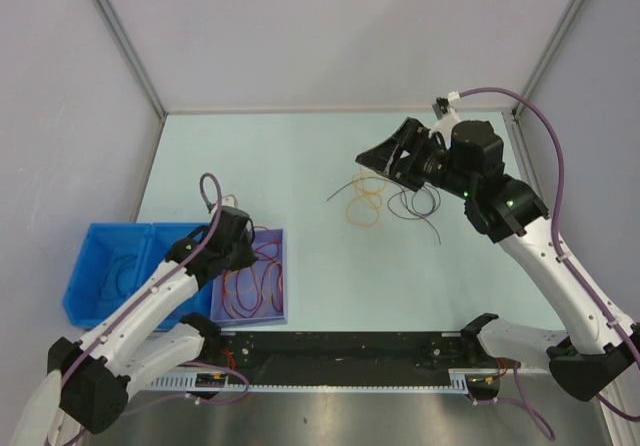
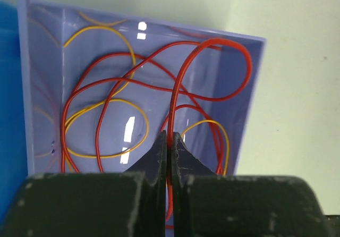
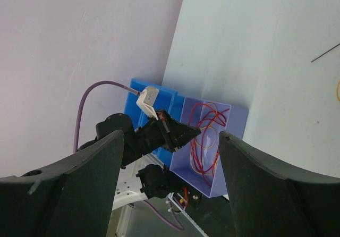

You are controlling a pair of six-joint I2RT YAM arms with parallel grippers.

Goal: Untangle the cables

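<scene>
My left gripper (image 2: 170,137) hangs over the purple bin (image 2: 42,61), shut on a red cable (image 2: 212,43) that loops up out of the pile. More red cables and yellow cables (image 2: 106,105) lie coiled in this bin (image 1: 280,311). In the top view the left gripper (image 1: 245,246) sits over the bin's far half. My right gripper (image 1: 378,161) stands open above the table's far middle, nothing between its fingers (image 3: 95,173). Just in front of it a loose orange cable (image 1: 363,206) and dark cables (image 1: 418,206) lie on the table.
Two blue bins (image 1: 110,266) stand left of the purple one, thin cables inside. Grey walls close the table at the back and on both sides. The black base rail (image 1: 340,346) runs along the near edge.
</scene>
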